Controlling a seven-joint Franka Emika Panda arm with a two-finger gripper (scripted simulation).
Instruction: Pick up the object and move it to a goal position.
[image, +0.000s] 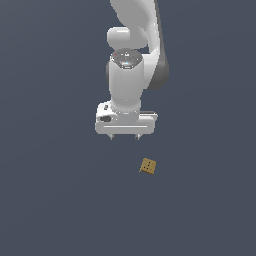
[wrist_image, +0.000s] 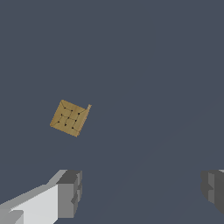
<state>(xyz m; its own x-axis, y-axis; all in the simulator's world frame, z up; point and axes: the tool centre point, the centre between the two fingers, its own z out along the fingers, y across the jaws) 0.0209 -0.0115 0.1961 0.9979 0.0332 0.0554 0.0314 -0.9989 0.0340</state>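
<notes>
The object is a tiny tan-brown cube with small dark dots on one face, lying on the grey floor. It also shows in the wrist view, turned at an angle. My white gripper hangs above the floor, up and toward the exterior view's left of the cube, apart from it. Its fingers are spread wide, as the wrist view shows, with nothing between them. The cube lies outside the gap between the fingers.
A plain dark grey floor fills both views. The white arm rises above the gripper. No other objects show.
</notes>
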